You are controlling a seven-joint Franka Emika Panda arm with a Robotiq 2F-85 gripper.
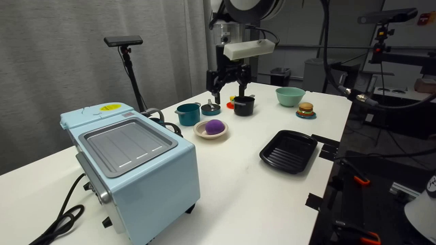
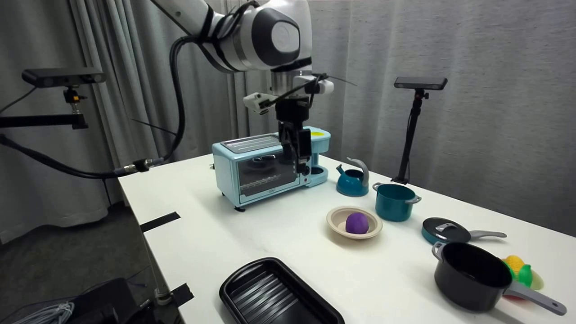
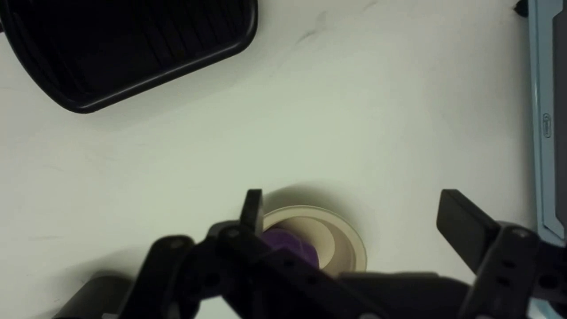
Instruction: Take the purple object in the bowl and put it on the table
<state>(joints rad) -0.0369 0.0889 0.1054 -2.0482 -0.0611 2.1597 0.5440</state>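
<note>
Purple object (image 1: 214,127) in the beige bowl (image 1: 200,128), gripper (image 3: 352,201) spread wide

The object looks so rounded that a direction or long axis cannot be told. The logo (image 3: 547,125) on the light-blue oven (image 1: 160,190) and the yellow sticker (image 1: 110,107) on its top are too small to read. Deep violet and smooth-looking, the object is partly hidden in the wrist view, where the jaws stand well apart

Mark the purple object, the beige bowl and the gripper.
Purple object (image 2: 357,223): in an exterior view, on its rounded side.
Beige bowl (image 2: 337,220): in an exterior view, on its bare inner wall.
Gripper (image 3: 351,206): in the wrist view, midway between its open fingertips.
</note>
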